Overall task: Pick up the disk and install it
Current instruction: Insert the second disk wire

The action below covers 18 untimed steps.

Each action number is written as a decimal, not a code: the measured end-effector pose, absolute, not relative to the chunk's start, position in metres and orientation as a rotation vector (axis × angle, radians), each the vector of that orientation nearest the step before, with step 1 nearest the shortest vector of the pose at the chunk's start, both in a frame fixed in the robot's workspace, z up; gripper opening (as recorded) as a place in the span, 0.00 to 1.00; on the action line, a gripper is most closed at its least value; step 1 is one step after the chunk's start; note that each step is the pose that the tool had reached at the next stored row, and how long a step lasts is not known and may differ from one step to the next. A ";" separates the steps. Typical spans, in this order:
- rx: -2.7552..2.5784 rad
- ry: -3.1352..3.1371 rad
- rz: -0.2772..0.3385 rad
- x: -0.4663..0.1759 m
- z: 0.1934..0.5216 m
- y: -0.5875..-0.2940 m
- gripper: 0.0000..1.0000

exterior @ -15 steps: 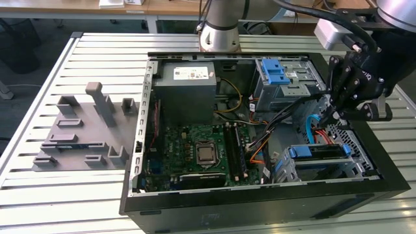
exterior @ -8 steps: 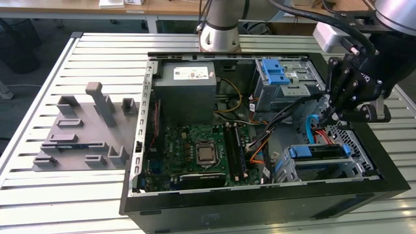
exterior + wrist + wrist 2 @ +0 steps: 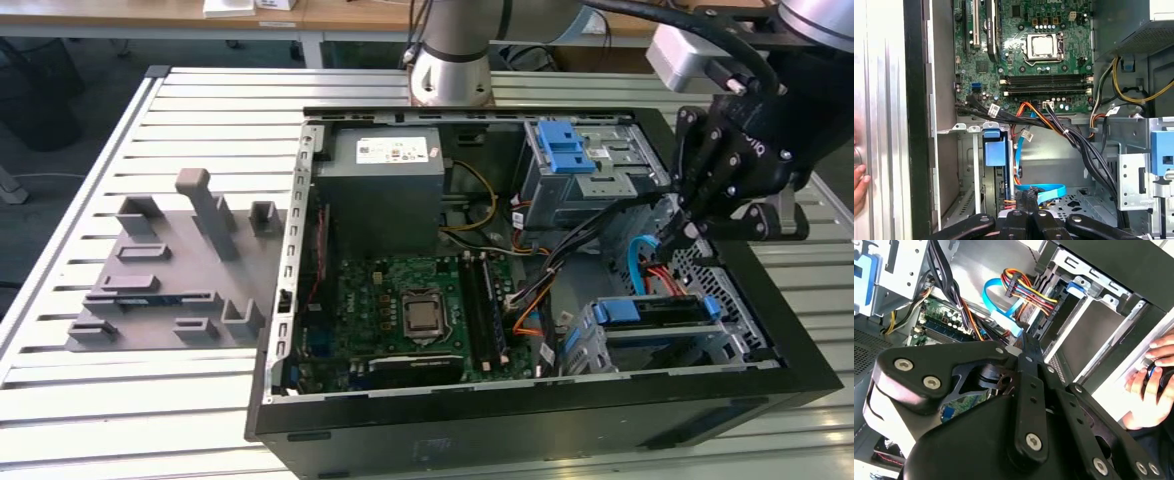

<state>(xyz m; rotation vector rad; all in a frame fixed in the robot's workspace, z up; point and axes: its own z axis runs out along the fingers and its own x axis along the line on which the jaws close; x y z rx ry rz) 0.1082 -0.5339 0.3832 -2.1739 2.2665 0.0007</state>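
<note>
One disk [image 3: 650,312] sits in its cage by the case's [image 3: 534,425] near corner, on the exterior view's right. It stands on edge, blue rail up, long side along the case's near edge. It looks hard, a bit heavy and easy to hurt, so the blue rails seem the best place to hold. The gripper [image 3: 1033,220] hangs over it, closed on nothing.
</note>
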 end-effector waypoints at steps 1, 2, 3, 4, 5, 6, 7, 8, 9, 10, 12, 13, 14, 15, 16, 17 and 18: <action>-2.174 2.266 0.001 0.108 0.383 -0.533 0.11; -2.175 2.265 0.001 0.108 0.382 -0.532 0.11; -2.180 2.266 -0.001 0.108 0.376 -0.530 0.17; -2.182 2.266 -0.002 0.108 0.374 -0.530 0.24; -2.183 2.266 -0.002 0.108 0.372 -0.530 0.24; -2.184 2.266 -0.002 0.108 0.371 -0.530 0.24; -2.185 2.266 -0.001 0.108 0.370 -0.530 0.24; -2.186 2.266 -0.001 0.108 0.369 -0.530 0.24; -2.187 2.266 0.000 0.108 0.368 -0.530 0.24; -2.188 2.266 0.000 0.108 0.366 -0.530 0.24; -2.190 2.267 0.000 0.108 0.364 -0.530 0.24; -2.192 2.268 -0.003 0.108 0.363 -0.530 0.24; -2.194 2.270 -0.006 0.108 0.362 -0.530 0.24; -2.197 2.271 -0.009 0.108 0.361 -0.530 0.24; -2.198 2.271 -0.011 0.108 0.360 -0.530 0.24; -2.199 2.272 -0.012 0.108 0.359 -0.530 0.22; -2.199 2.271 -0.012 0.108 0.358 -0.530 0.22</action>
